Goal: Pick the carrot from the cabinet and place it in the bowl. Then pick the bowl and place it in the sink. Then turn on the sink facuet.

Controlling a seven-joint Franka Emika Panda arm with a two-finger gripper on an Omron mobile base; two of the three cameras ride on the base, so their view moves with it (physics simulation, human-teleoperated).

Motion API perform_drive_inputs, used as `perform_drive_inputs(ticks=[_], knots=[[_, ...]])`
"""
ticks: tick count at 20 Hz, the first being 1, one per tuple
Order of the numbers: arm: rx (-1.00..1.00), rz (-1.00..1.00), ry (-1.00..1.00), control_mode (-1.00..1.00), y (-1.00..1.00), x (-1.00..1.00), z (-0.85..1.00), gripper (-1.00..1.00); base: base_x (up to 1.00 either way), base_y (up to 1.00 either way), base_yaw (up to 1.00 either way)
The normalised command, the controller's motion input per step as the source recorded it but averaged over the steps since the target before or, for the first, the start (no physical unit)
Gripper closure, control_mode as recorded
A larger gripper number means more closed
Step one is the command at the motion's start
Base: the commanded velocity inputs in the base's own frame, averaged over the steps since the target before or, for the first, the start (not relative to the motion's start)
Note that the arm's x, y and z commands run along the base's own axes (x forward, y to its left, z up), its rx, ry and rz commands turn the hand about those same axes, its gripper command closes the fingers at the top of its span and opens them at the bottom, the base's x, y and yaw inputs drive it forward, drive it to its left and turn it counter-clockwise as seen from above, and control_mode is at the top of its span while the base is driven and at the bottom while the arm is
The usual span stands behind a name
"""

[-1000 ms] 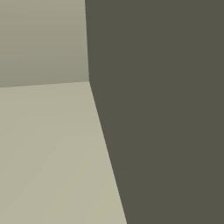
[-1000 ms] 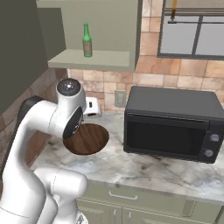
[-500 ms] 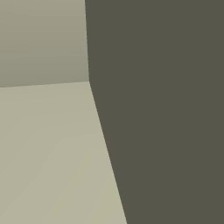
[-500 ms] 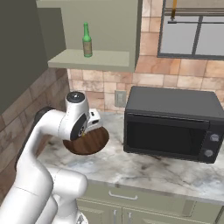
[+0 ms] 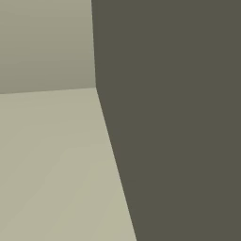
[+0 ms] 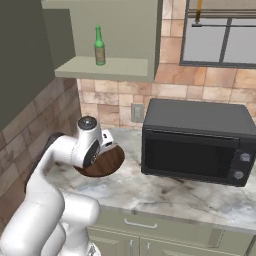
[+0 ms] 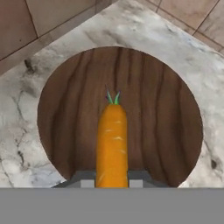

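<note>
1. Two flat surfaces meet in the left base view: a dark olive panel (image 5: 174,117) takes the side from 12 through 3 to 6 o'clock, and a pale beige surface (image 5: 52,164) lies from 7 to 9 o'clock under a greyer band at 10 to 11 o'clock. What these surfaces belong to cannot be told from here.

2. The right base view gives the wider kitchen. The white arm (image 6: 55,200) rises from 7 o'clock and bends over a marble counter (image 6: 165,192). Its hand sits above the bowl (image 6: 107,162), a dark brown wooden dish resting on the counter near the tiled wall (image 6: 107,100). The hand hides the finger tips here, so the grip cannot be read from this side. A black microwave (image 6: 197,142) stands on the counter at 3 o'clock from the bowl, just beside it but apart. Above, at 11 o'clock, a green bottle (image 6: 99,46) stands upright on an open cabinet shelf (image 6: 102,67). A window (image 6: 222,32) sits at 1 o'clock.

3. The hand view supplies what the base views lack. The gripper (image 7: 112,179) at 6 o'clock is clenched on the carrot (image 7: 112,142), its two tips pressed against the thick orange end on either side. The carrot points toward 12 o'clock, green stem tip leading, and is seen directly over the middle of the bowl (image 7: 65,113). Whether it touches the wood cannot be told. Marble counter (image 7: 26,96) rings the bowl, with brown wall tiles (image 7: 48,17) at 11 o'clock.
</note>
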Motion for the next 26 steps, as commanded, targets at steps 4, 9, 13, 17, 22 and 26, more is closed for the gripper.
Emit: perform_drive_inputs(ticks=[4, 9, 13, 17, 22, 26], knots=[[-0.01, 0.05, 0.00, -1.00, 0.19, 0.45, -0.63, 1.00, 0.00, 0.00, 0.00], [0.00, 0.03, 0.00, -1.00, 0.12, 0.36, -0.53, 1.00, 0.00, 0.00, 0.00], [0.00, 0.00, 0.00, -1.00, 0.01, 0.06, -0.36, 1.00, 0.00, 0.00, 0.00], [0.00, 0.00, 0.00, -1.00, 0.00, 0.00, -0.26, -1.00, 0.00, 0.00, 0.00], [0.00, 0.00, 0.00, -1.00, 0.02, 0.00, -0.22, -1.00, 0.00, 0.00, 0.00], [0.00, 0.00, 0.00, -1.00, 0.00, 0.04, -0.14, -1.00, 0.00, 0.00, 0.00]])
